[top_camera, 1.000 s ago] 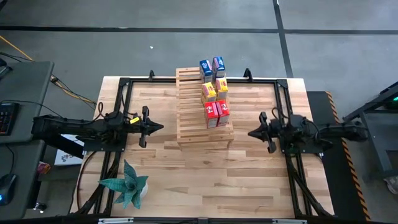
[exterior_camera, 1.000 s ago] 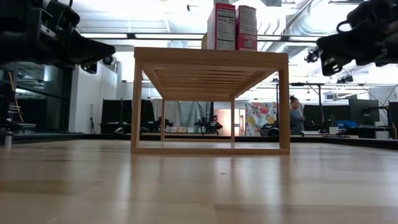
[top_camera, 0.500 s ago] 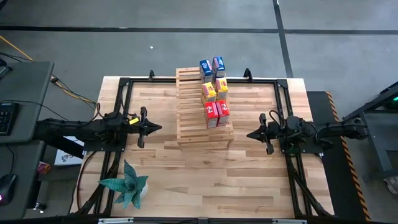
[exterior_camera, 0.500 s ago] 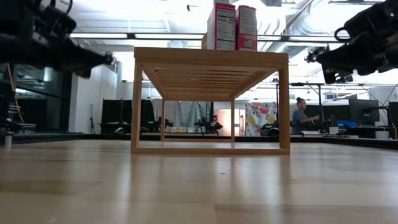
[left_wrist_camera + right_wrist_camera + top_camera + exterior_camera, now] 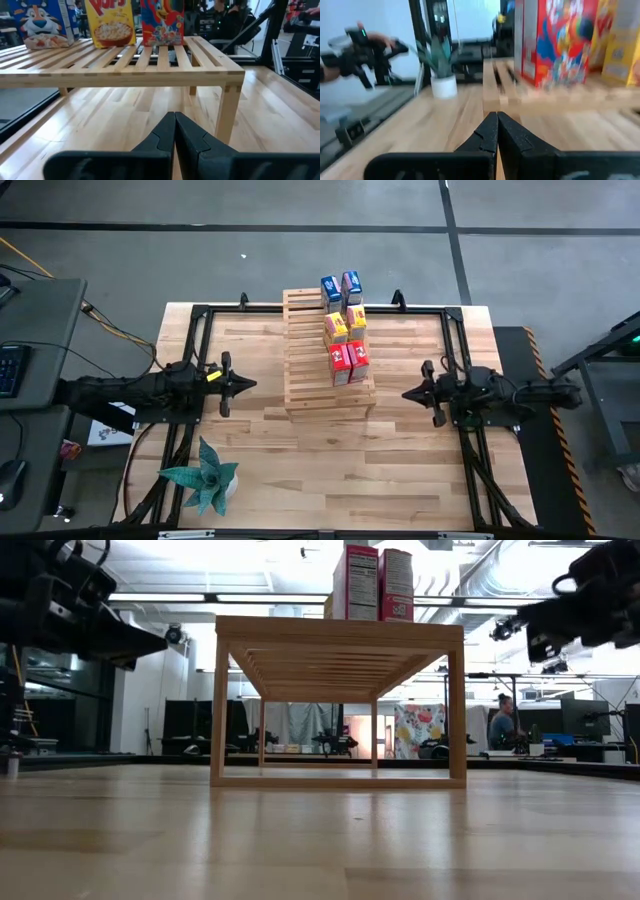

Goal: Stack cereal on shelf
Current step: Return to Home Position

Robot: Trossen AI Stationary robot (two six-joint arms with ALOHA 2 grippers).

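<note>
A teal plant stands at 1 corner of the wooden table.

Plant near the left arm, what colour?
The plant is teal, clearest in the high view.

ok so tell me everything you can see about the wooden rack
The rack is light wood, rectangular, with a top of parallel slats on corner legs joined by a low frame. It stands upright on the table, midway between the left tool and right tool, neither touching it. Six cereal boxes stand on its right half in pairs: blue, yellow, red.
</note>
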